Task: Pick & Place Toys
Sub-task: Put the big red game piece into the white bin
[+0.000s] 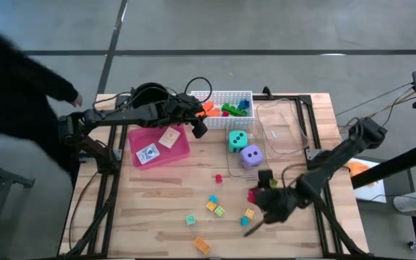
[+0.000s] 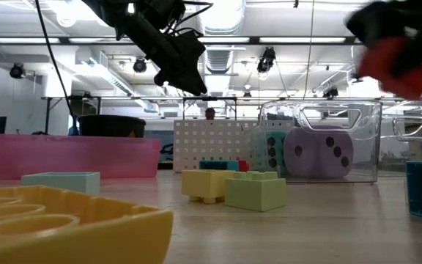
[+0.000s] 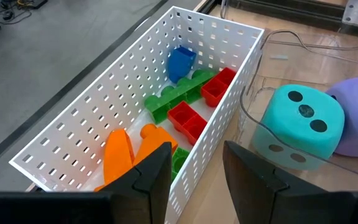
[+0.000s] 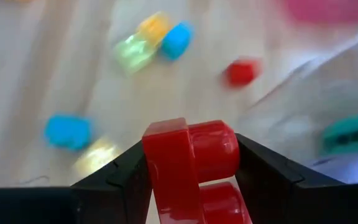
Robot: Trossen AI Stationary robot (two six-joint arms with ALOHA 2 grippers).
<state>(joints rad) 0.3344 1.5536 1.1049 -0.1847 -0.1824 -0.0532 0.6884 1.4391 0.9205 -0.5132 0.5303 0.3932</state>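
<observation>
My right gripper (image 1: 254, 196) is shut on a red block (image 4: 190, 160), raised above the table's near right part; it also shows in the low view (image 2: 391, 64). My left gripper (image 1: 198, 127) hangs open and empty over the near wall of the white basket (image 3: 135, 112), which holds red, green, blue and orange blocks. A teal die (image 1: 237, 141) and a purple die (image 1: 250, 156) sit inside a clear container (image 1: 284, 130). Small blocks lie scattered on the wood, among them a red one (image 1: 219, 178). Two cards (image 1: 159, 145) lie in the pink tray (image 1: 137, 137). My right gripper pinches the red block between its two fingers, one on each of its opposite sides (image 4: 149, 180). The block sticks out past the fingertips, its studs (image 4: 213, 149) sideways. It is lifted clear of the table.
An orange block (image 1: 202, 245) lies near the table's front edge. A person in dark clothes (image 1: 13, 87) stands at the table's left. Cables run along the far side.
</observation>
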